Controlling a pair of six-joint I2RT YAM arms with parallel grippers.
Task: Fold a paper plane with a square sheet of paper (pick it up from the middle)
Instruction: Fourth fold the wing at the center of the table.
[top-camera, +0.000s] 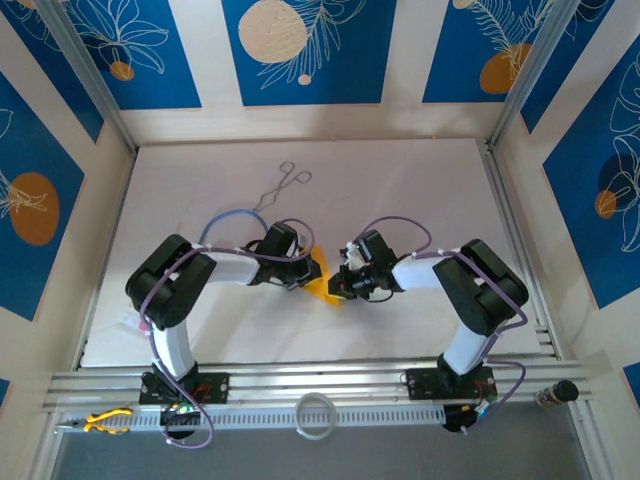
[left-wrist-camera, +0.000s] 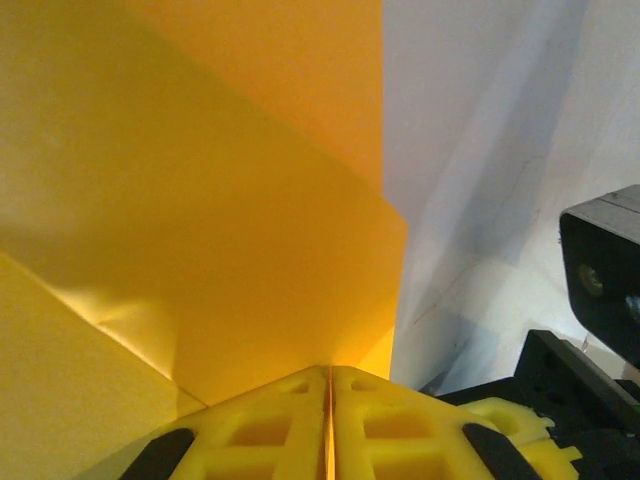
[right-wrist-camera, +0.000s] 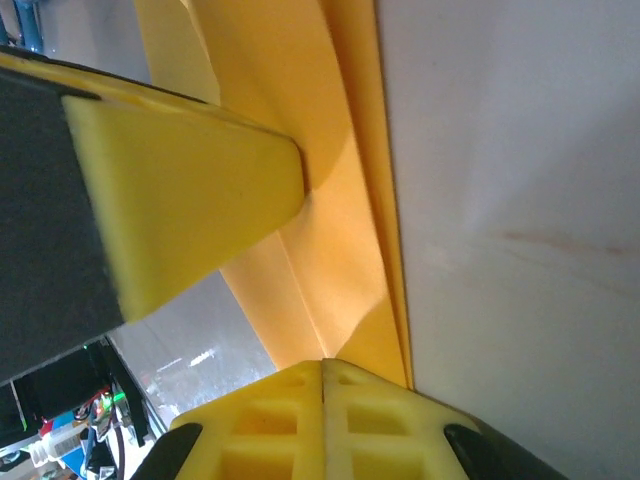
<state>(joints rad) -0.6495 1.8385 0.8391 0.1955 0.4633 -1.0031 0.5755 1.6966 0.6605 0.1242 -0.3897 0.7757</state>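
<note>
The square sheet of paper (top-camera: 325, 287) is orange-yellow, creased and folded into layers, and it is held up between both arms at the middle of the table. My left gripper (top-camera: 310, 270) is shut on it from the left. In the left wrist view the paper (left-wrist-camera: 200, 220) spreads up from the pressed-together left gripper (left-wrist-camera: 330, 372). My right gripper (top-camera: 340, 284) is shut on its right side. In the right wrist view the folded layers (right-wrist-camera: 335, 230) run into the closed right gripper (right-wrist-camera: 322, 362), and the left arm's yellow finger (right-wrist-camera: 190, 200) presses the paper just beyond.
Metal forceps (top-camera: 283, 187) lie at the back of the white table (top-camera: 420, 190), with a blue cable (top-camera: 225, 215) near the left arm. A small pink slip (top-camera: 128, 322) sits at the left edge. On the front rail are a white tape ring (top-camera: 317, 415) and yellow pliers (top-camera: 105, 420).
</note>
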